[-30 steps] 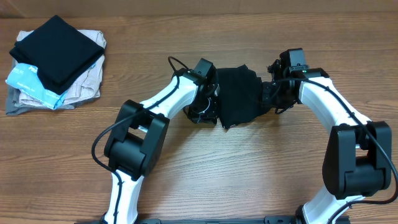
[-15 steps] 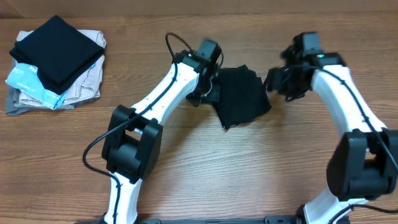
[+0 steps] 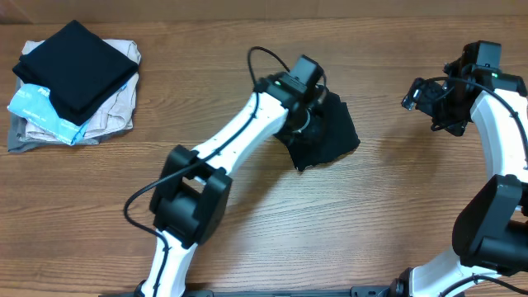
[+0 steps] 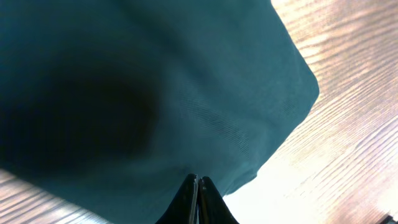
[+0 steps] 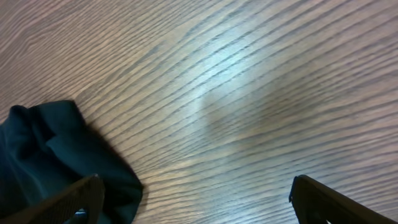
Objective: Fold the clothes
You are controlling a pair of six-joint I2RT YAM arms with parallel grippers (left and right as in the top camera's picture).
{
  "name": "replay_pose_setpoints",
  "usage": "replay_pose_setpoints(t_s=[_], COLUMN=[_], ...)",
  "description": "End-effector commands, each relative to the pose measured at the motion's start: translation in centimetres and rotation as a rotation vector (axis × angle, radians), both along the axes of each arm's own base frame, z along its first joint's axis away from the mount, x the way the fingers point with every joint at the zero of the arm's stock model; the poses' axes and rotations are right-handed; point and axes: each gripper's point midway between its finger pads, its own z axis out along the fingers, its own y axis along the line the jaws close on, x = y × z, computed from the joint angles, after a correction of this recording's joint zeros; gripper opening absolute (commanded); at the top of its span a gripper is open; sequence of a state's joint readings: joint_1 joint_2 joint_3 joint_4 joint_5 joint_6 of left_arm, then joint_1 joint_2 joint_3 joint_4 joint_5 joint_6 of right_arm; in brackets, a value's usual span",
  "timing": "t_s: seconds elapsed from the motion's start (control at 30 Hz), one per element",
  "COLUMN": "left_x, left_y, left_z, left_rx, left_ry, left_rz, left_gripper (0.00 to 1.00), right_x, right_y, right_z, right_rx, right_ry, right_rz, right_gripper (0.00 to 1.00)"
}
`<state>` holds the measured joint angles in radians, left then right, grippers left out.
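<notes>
The clothes are one black shirt (image 3: 334, 136), folded into a small bundle in the middle of the table. My left gripper (image 3: 309, 115) is shut, its tips down over the shirt's left part. In the left wrist view the dark fabric (image 4: 186, 93) fills most of the frame, and the closed gripper (image 4: 199, 185) has no cloth visibly pinched in it. My right gripper (image 3: 422, 107) hangs open to the right of the shirt, well apart from it. The right wrist view has that gripper (image 5: 196, 199) spread wide over bare wood, with the shirt's edge (image 5: 50, 155) at the lower left.
A stack of folded garments (image 3: 49, 111) lies at the table's back left corner, with a black folded piece (image 3: 78, 66) on top. Both white arms reach in from the near edge.
My right gripper has opened, let go of the shirt and drawn away to the right. My left gripper, still shut, has slid rightward over the shirt.
</notes>
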<state>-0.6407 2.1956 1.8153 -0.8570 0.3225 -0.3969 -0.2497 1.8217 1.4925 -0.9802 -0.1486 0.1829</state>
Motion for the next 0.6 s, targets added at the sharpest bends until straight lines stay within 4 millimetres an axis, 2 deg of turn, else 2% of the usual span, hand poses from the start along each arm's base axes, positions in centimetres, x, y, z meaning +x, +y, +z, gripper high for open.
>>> replay_pose_setpoints(t_s=[0.0, 0.13, 0.23, 0.33, 0.5, 0.57], left_x=[-1.2, -2.4, -3.2, -2.9, -0.6, 0.2], left_y=[-1.2, -1.4, -0.3, 2.9, 9.7, 11.7], left_z=[-2.4, -5.4, -7.4, -8.2, -8.3, -8.0], left_rx=[0.013, 0.055, 0.116, 0.252, 0.522, 0.584], left_ry=[0.056, 0.106, 0.153, 0.137, 0.049, 0.033], left_rz=[-0.012, -0.032, -0.048, -0.042, 0.005, 0.007], left_gripper=[0.05, 0.05, 0.04, 0.04, 0.04, 0.04], right_x=[0.4, 0.3, 0.3, 0.3, 0.3, 0.3], right_y=[-0.3, -0.3, -0.3, -0.3, -0.3, -0.3], right_z=[1.3, 1.3, 1.3, 1.3, 1.3, 1.3], right_rx=[-0.016, -0.016, -0.016, -0.016, -0.016, -0.016], right_ry=[-0.037, -0.036, -0.036, -0.036, -0.036, -0.036], right_rz=[-0.007, -0.007, -0.007, -0.007, -0.007, -0.007], right_gripper=[1.00, 1.00, 1.00, 1.00, 1.00, 1.00])
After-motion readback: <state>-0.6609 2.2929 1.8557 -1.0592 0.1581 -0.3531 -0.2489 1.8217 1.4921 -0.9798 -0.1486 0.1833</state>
